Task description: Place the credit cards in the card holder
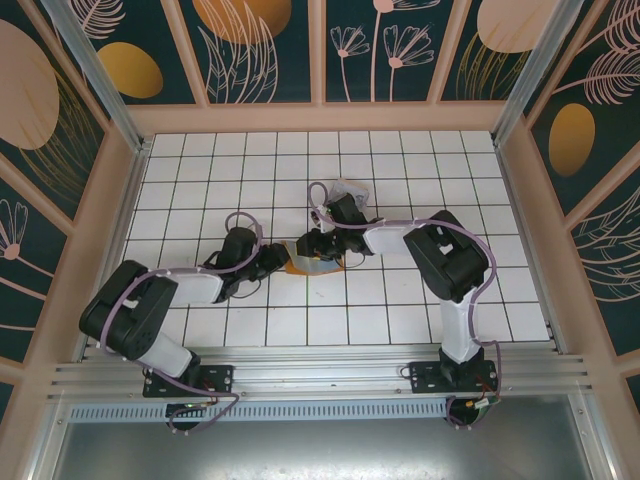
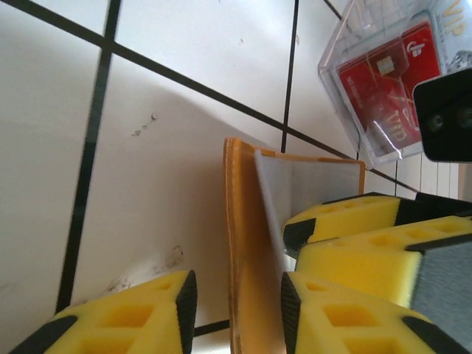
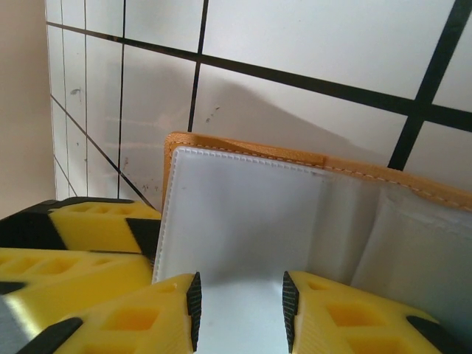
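The orange card holder (image 2: 251,243) stands on edge, partly unfolded, its grey lining (image 3: 251,221) facing my right gripper. My left gripper (image 2: 237,306) is open around the holder's orange flap, with a clear gap at the left pad. My right gripper (image 3: 240,310) is partly open over a whitish credit card (image 3: 240,324), whose far end lies against the grey lining. Red credit cards (image 2: 387,88) lie inside a clear plastic box (image 2: 346,44) beyond the holder. In the top view both grippers (image 1: 278,262) (image 1: 318,245) meet over the holder (image 1: 293,268) at mid-table.
The clear box (image 1: 347,190) sits just behind the right gripper on the white tiled table (image 1: 400,310). Dark walls (image 1: 130,190) fence the table on three sides. The right gripper's yellow fingers (image 2: 361,243) press close beside the left gripper.
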